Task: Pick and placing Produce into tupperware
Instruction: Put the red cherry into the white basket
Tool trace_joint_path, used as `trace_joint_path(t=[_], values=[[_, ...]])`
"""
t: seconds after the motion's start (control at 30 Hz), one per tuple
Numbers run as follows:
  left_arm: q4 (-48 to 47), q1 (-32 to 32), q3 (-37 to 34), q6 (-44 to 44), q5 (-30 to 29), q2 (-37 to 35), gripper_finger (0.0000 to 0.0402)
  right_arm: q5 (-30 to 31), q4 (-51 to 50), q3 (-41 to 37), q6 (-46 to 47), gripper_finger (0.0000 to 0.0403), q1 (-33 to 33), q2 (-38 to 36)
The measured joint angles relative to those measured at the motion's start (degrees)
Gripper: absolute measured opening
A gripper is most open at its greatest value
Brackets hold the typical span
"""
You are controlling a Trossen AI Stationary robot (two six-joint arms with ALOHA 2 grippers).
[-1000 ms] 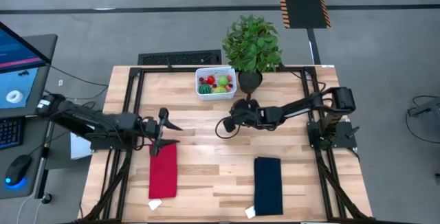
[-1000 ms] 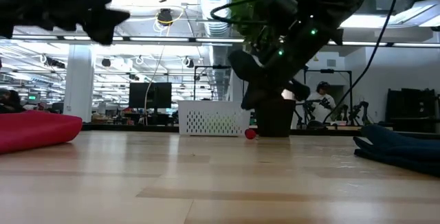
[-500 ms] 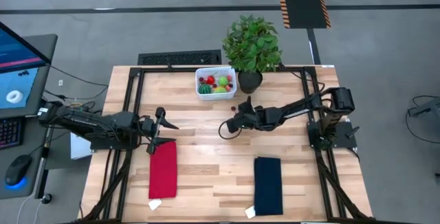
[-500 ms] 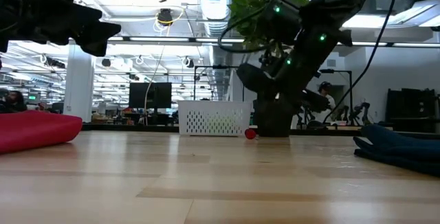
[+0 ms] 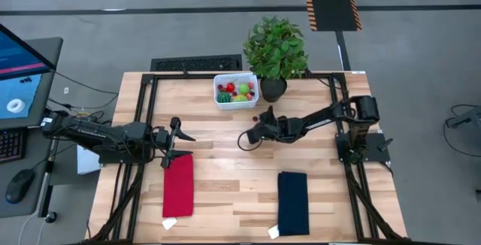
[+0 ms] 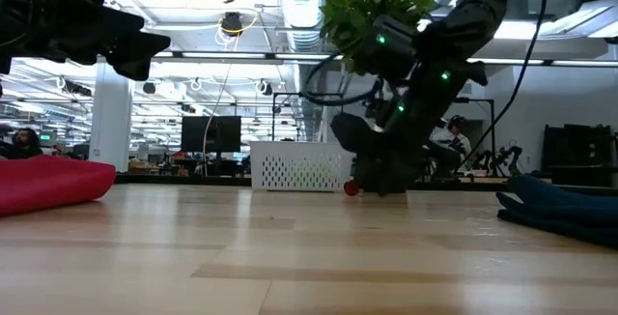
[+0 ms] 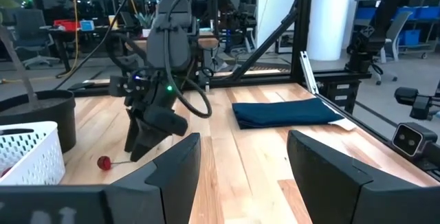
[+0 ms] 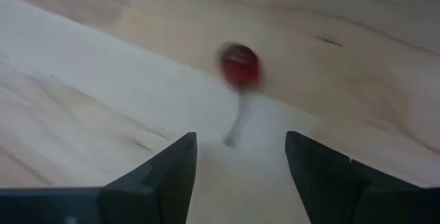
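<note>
Your right gripper [image 5: 258, 120] is standing with its fingers [image 8: 172, 176] spread apart, and it is holding nothing. Between the two fingers, a little ahead of them, a small red cherry [image 8: 240, 64] with a pale stem is lying on the bare wood of the table [image 5: 225, 185]; the fingers are not touching it. This cherry [image 5: 255, 118] is sitting just beside the white basket [image 5: 235, 90], on the side toward the middle of the table, and near the black pot of the plant [image 5: 275, 49]. In the low view the cherry [image 6: 351, 187] is resting on the wood just in front of the basket [image 6: 299, 168], and the right gripper is hanging low right over it.

The right arm is reaching from its base at the table's right side in a long, low line toward the basket, with the wrist tilted down to the wood.

The basket is already holding several produce pieces: the striped watermelon ball [image 5: 224, 97], red pieces and a light green one.

Your left gripper [image 5: 177, 141] is waiting well apart from the basket, above the far end of the red cloth [image 5: 178, 186]. Its fingers [image 7: 172, 176] are parted and nothing is between them. A dark blue cloth [image 5: 293, 202] is lying farther from the basket, on the right half.
</note>
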Motion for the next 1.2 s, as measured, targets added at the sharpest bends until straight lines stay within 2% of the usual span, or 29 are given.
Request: trace_joint_path(t=[0.1,0.47,0.6,0.8,0.93,1.07,1.2], values=[[-0.2,0.0,0.0,0.0,0.0,0.0,0.0209,-0.2,3.2,0.8,-1.8,0.0234,-0.5,2.0],[-0.1,0.0,0.0,-0.7,0.0,0.0,0.021,0.0,-3.4,7.8,-3.6,0.0183,-1.1,7.4],[-0.1,0.0,-0.1,-0.9,0.5,0.0,0.021,-0.6,-6.0,8.8,-3.6,0.0132,-1.4,7.4],[-0.1,0.0,-0.1,-1.4,1.5,0.0,0.021,-3.1,-10.0,9.3,-2.5,0.0021,-2.9,7.4],[-0.1,0.0,-0.1,-1.5,1.5,0.0,0.021,-3.3,-10.5,9.3,-2.4,0.0015,-2.7,7.3],[-0.2,0.0,-0.1,-1.9,1.3,0.0,0.021,-1.0,-9.5,8.9,-6.1,0.0011,-0.7,5.9],[-0.2,0.0,-0.1,-2.5,-1.4,0.0,0.021,-2.7,-9.5,9.8,-8.1,0.0011,2.6,3.0]])
